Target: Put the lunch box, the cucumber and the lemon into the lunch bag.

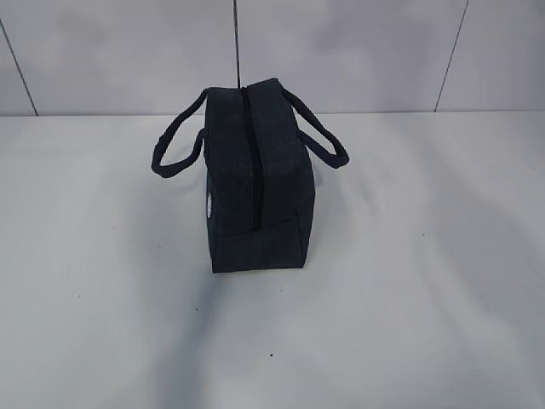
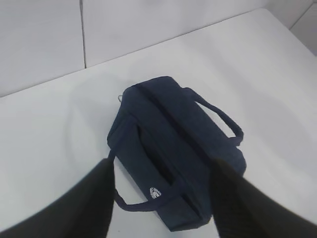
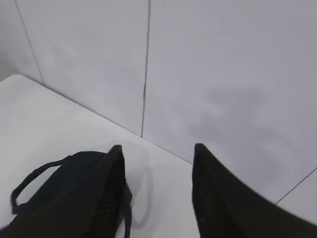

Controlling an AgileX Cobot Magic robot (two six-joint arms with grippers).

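I am seeing the lunch bag (image 1: 255, 183) sitting alone near the middle of the exterior frame on the white table (image 1: 426, 298), its narrow end facing the camera and its zipper (image 1: 249, 158) running away from me along the top. The zipper is looking closed along its whole visible length, though the dark fabric is making the teeth hard to read. One loop handle (image 1: 174, 145) is drooping out to the left of the frame and the other handle (image 1: 319, 136) to the right. A sliver of the white logo (image 1: 209, 207) is showing on the left side panel, mostly turned out of sight. Neither arm is appearing in this view.

In the left wrist view I am looking down on the bag, and the left gripper (image 2: 163, 198) is showing only as two blurred dark fingers at the bottom corners, spread wide with nothing between them. The right finger is covering part of the bag's right side.

In the right wrist view the right gripper (image 3: 157, 188) is also standing open and empty, its fingers rising from the bottom edge. The left finger (image 3: 106, 198) is hiding part of the bag in the lower left, against the panelled wall (image 3: 223, 74).
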